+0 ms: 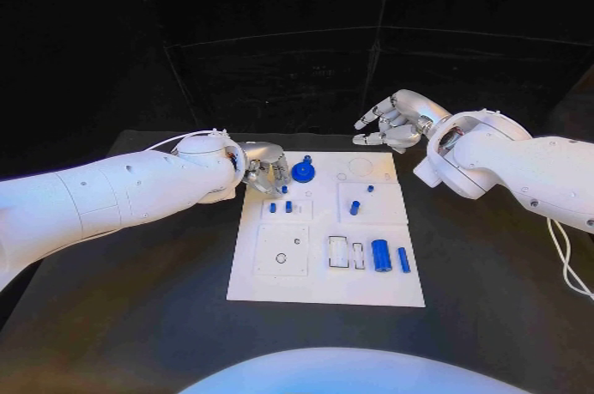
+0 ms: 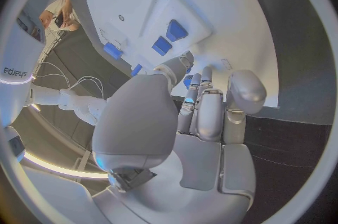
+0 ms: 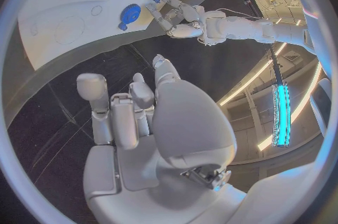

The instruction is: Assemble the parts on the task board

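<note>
Fingers of my left hand (image 1: 260,166) curl down over the far left corner of the white rectangular task board (image 1: 324,282), which lies in the middle of the black tabletop (image 1: 495,308), their tips just beside the round blue disc part (image 1: 303,172); whether they pinch anything I cannot tell. My right hand (image 1: 394,119) hangs above the tabletop past the board's far right corner, fingers loosely spread and holding nothing. Small blue cylinder parts (image 1: 381,255) lie near the board's right edge, and two short blue pegs (image 1: 281,208) stand close to my left hand.
</note>
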Action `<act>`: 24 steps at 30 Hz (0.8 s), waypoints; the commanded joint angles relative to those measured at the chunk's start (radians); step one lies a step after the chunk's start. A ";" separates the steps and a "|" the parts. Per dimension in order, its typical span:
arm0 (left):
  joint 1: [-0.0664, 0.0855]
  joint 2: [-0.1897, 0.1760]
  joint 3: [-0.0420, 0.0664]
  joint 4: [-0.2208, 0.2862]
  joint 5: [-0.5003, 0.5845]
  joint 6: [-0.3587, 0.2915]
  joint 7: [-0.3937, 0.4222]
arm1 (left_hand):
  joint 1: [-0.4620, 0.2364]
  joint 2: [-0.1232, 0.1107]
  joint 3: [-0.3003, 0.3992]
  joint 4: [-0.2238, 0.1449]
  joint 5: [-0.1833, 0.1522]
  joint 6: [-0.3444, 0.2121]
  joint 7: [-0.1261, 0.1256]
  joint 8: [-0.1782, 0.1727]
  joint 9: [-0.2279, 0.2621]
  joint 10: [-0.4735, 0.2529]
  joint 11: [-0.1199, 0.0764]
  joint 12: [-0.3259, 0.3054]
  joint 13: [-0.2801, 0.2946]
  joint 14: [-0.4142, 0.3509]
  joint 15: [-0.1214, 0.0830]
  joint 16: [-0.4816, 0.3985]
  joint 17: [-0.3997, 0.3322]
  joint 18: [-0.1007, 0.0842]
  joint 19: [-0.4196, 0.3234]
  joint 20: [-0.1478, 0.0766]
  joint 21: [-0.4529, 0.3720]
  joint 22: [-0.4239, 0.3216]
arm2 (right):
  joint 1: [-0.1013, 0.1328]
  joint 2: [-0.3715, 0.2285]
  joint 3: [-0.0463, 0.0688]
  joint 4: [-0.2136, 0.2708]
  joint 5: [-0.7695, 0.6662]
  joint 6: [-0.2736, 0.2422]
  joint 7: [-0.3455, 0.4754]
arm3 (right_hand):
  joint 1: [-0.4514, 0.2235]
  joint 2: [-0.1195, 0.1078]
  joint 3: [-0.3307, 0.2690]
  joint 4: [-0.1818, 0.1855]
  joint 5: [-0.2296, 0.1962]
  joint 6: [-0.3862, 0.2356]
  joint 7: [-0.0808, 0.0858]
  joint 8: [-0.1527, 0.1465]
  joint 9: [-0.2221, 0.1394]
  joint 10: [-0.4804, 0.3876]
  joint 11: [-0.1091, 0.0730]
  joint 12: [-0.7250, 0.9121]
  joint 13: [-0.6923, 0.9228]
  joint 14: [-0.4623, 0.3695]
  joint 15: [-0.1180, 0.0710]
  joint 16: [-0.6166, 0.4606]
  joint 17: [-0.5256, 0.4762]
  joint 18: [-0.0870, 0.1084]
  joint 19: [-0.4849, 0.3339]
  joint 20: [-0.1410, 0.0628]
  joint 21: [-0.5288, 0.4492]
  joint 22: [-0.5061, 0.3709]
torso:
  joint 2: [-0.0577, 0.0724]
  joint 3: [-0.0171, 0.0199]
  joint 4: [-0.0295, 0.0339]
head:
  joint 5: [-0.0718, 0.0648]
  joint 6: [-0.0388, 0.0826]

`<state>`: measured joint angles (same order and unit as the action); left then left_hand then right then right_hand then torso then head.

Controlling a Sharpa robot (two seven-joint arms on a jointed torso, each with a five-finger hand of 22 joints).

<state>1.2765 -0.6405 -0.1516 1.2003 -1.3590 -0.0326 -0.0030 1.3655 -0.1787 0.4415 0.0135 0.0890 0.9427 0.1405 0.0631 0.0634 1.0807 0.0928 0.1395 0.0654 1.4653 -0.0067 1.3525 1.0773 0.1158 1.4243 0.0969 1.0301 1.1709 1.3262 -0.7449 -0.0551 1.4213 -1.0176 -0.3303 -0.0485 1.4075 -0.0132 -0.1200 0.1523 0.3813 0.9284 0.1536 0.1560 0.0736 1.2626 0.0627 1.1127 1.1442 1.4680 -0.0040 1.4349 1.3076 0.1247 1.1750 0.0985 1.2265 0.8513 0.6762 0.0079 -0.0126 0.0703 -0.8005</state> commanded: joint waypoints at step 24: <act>0.004 -0.201 -0.001 0.131 1.068 -0.153 0.373 | 0.002 0.037 -0.040 0.003 -0.005 0.103 0.025 0.060 0.008 0.065 0.003 0.059 0.015 -0.277 0.022 -0.352 -0.570 0.067 -0.259 0.021 -0.488 -0.323 | -0.038 -0.037 -0.006 -0.010 -0.517 0.121 -0.079 | 0.186 -0.019 0.122 0.014 -0.141 0.082 -0.001 -0.014 -0.008 -0.227 0.018 -0.828 -0.816 0.015 0.004 -0.199 -0.230 0.021 -0.019 0.001 -0.051 -0.065 | -0.001 -0.0020 -0.0008 | -0.034 0.024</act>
<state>1.2799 -0.8376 -0.1528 1.3190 -0.6368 -0.1817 0.2159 1.3681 -0.1498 0.4027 0.0194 0.0851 1.0404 0.1656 0.1203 0.0712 1.1402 0.0946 0.1938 0.0786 1.1925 0.0150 1.0034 0.5100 0.1620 1.1692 0.1163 0.5445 0.8495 1.2894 -0.7813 -0.0609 1.4112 -1.3756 -0.2461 -0.1030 1.5951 -0.0233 -0.0023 0.1653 0.2457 1.0090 0.1477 0.1444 0.0666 1.0361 0.0772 0.2887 0.3343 1.4667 -0.0052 1.2292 1.0772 0.1403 1.1529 0.0964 1.1695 0.7855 0.6761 0.0068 -0.0124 0.0385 -0.7781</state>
